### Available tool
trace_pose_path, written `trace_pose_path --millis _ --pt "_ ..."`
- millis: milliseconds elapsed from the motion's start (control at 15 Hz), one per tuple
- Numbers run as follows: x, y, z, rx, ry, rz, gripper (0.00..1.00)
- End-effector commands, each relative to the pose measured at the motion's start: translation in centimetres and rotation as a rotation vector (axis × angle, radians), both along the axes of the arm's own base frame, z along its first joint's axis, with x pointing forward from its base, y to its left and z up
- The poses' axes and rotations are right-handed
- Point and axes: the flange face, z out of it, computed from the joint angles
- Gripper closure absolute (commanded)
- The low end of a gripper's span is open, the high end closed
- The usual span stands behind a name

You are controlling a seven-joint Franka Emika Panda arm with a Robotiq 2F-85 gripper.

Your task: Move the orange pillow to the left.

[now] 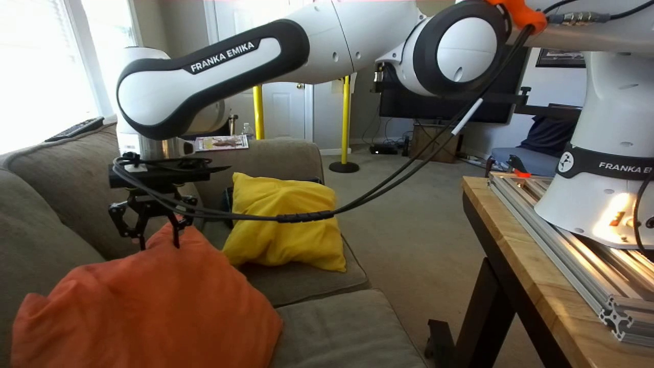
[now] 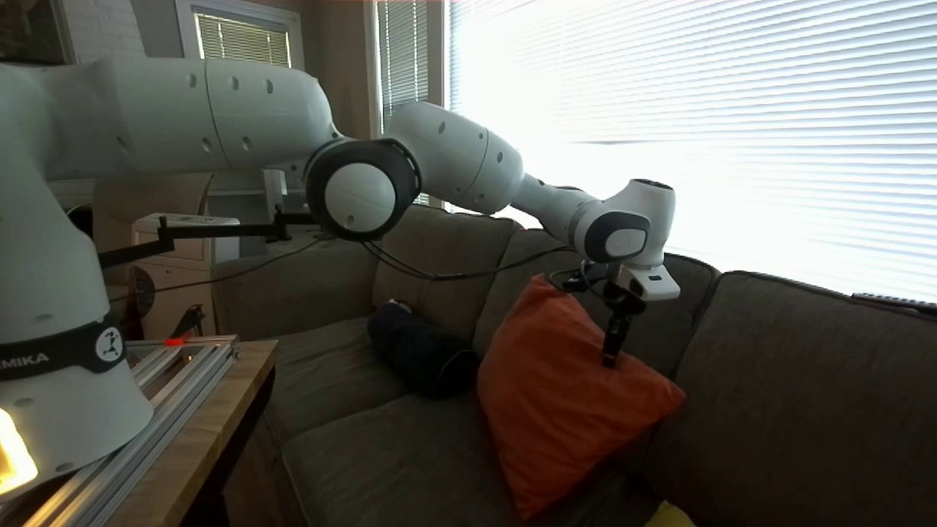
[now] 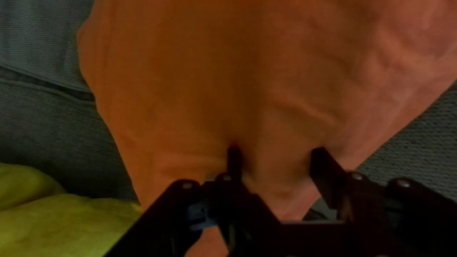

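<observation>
Pointing straight down with the gripper (image 1: 159, 246) onto the orange pillow (image 1: 148, 306), tilted on the couch (image 1: 337, 327) in front of the backrest (image 2: 798, 380). Parted to a middling gap at the fingers (image 3: 234, 162) in the wrist view, with orange cloth showing between them, and seemingly touching it at the tips. Placed over the narrowing corner nearest the yellow pillow (image 1: 296, 235), with most of the fabric off to one side.
</observation>
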Motion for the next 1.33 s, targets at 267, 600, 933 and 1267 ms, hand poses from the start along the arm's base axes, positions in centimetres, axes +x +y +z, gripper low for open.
trace_pose_path --millis 267,600,933,1267 --pt "0.0 4.4 2.9 0.046 -0.089 0.243 1.0" --pt "-0.5 8.4 6.7 0.034 -0.144 0.51 0.99" --pt "-1.1 10.7 9.1 0.045 -0.17 0.692 0.99" --pt "-1.4 12.0 11.3 0.062 -0.198 0.837 0.99"
